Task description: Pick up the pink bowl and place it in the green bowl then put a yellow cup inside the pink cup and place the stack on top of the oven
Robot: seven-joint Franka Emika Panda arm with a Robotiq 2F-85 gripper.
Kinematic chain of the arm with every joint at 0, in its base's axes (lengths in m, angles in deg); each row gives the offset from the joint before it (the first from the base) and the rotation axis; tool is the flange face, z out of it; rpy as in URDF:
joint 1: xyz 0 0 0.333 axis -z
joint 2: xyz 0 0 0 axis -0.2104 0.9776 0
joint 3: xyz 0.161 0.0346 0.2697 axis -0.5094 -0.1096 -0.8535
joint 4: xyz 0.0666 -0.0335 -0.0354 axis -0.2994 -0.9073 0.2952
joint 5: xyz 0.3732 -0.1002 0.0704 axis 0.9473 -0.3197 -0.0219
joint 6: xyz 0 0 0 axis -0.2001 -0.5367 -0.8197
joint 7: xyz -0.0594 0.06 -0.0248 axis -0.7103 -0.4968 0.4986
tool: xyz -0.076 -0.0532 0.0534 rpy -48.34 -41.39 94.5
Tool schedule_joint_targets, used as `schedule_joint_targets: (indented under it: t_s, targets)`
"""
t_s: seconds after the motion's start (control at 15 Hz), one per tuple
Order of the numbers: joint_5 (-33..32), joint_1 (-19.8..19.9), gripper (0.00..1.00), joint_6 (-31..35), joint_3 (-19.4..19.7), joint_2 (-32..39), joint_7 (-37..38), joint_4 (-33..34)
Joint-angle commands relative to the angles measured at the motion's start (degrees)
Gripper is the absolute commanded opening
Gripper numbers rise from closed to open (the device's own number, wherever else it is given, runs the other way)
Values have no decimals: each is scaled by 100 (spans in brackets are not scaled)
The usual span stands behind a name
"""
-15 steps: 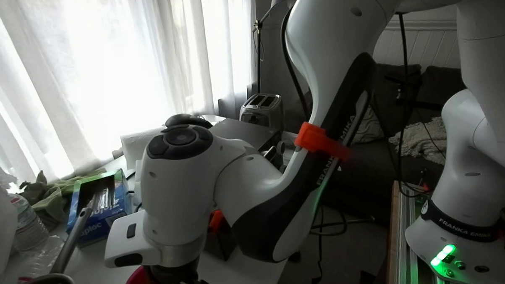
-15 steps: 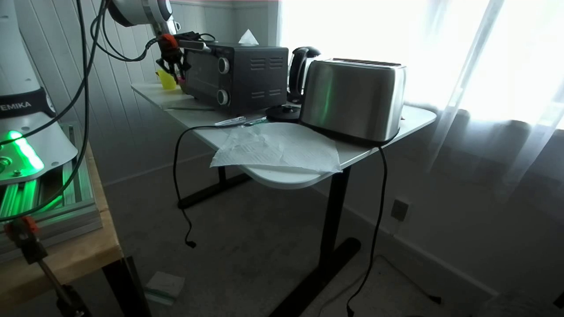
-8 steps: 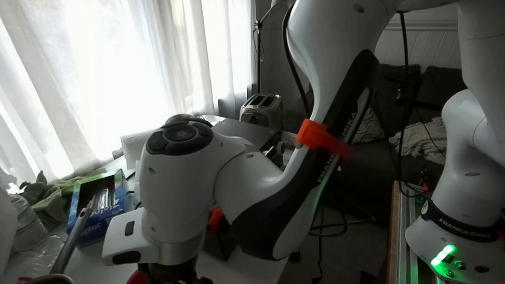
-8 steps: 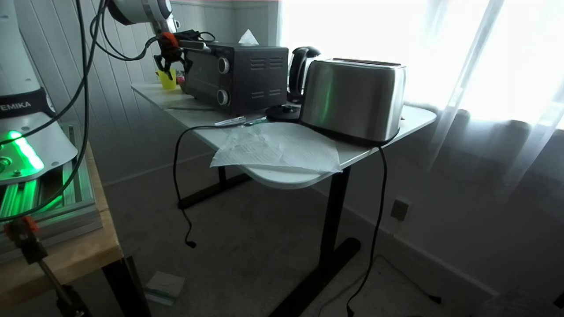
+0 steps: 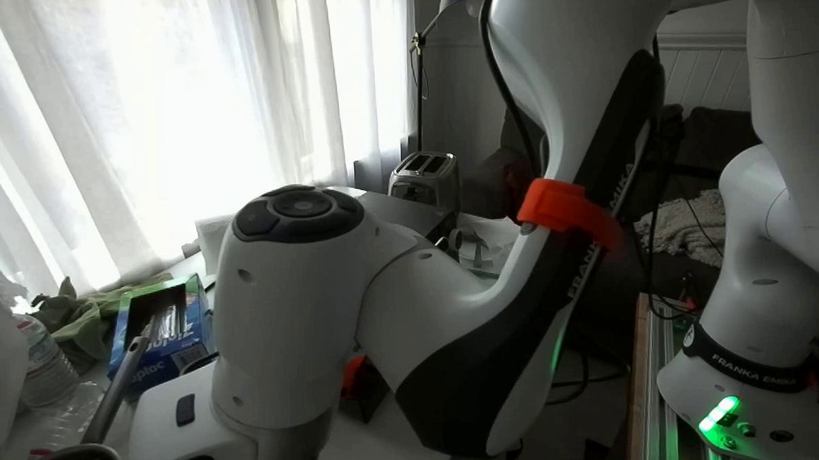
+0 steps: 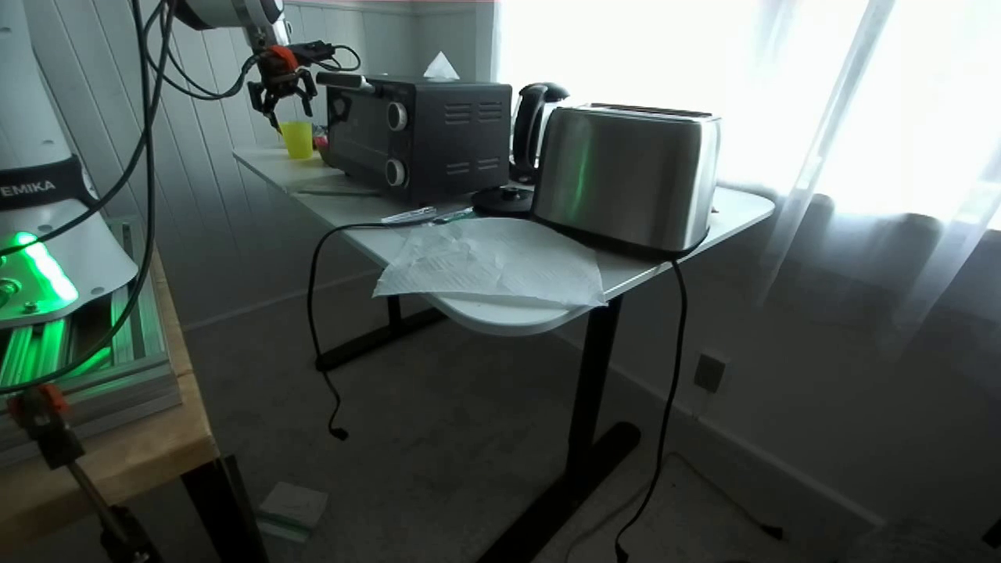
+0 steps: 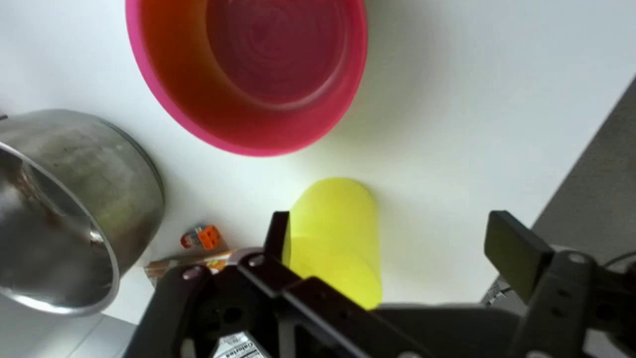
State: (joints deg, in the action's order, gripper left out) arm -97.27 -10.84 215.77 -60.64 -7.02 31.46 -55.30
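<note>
Fingers [image 7: 517,254] wide apart nr yellow cup [image 7: 337,216], pink bowl [image 7: 271,119] interior in wrist view only.

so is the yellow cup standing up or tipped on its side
Upright: in an exterior view the yellow cup stands on the white table, its sides rising steeply to a level top edge.

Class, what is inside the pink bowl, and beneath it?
Inside the pink bowl, the wrist view shows only its wall and floor; the picture's top edge crops the rest. White tabletop shows beside it, but the bowl covers whatever is underneath.
</note>
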Motion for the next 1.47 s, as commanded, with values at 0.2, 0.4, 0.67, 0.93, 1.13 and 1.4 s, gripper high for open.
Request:
schedule_joint_targets:
  t_s: [0.2,0.4,0.67,0.93,1.13,1.4]
  targets:
    - [157,-8,100,466,-276,-5,-477,-113]
    - [148,-79,100,498,-235,154,-473,-10]
    - [108,-158,100,658,-111,350,-328,83]
    - [116,-174,88,683,-108,557,-370,218]
    - [104,-243,59,665,-70,694,-326,290]
    - [124,-244,30,641,-69,748,-340,303]
